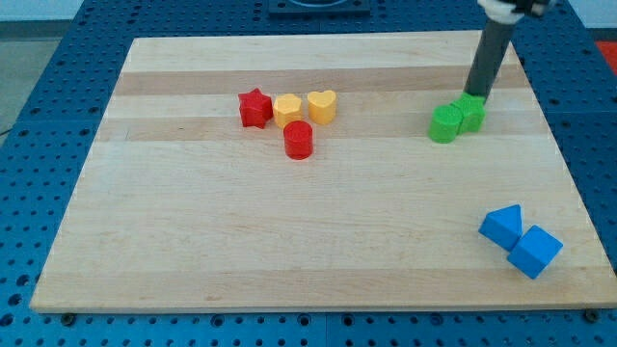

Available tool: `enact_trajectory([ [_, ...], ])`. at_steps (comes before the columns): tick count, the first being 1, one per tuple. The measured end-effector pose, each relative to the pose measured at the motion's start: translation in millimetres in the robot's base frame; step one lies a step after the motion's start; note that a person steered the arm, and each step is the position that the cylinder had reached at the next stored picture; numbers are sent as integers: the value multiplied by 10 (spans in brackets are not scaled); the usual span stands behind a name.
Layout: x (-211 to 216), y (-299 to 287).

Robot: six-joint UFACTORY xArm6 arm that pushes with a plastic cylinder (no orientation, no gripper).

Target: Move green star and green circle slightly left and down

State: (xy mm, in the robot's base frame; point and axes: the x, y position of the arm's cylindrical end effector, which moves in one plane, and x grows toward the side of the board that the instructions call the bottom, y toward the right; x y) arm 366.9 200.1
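My tip [477, 96], the lower end of the straight dark rod with no jaws to open or hold anything, touches the top edge of the green star block [471, 113]. Touching the star's left side sits the green circle block [445, 124], both right of centre on the pale wooden board [289, 241].

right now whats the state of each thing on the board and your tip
my tip: down at the green pair's upper right edge
green star: touching the green circle
green circle: left of and below the star
red star, two yellow blocks, red cylinder: clustered
two blue blocks: touching, lower right
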Motion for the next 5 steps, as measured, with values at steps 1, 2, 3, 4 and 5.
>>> enact_trajectory([
  [1,458,-183],
  [2,763,-280],
  [3,977,-337],
  [4,1032,-375],
  [5,941,-349],
])
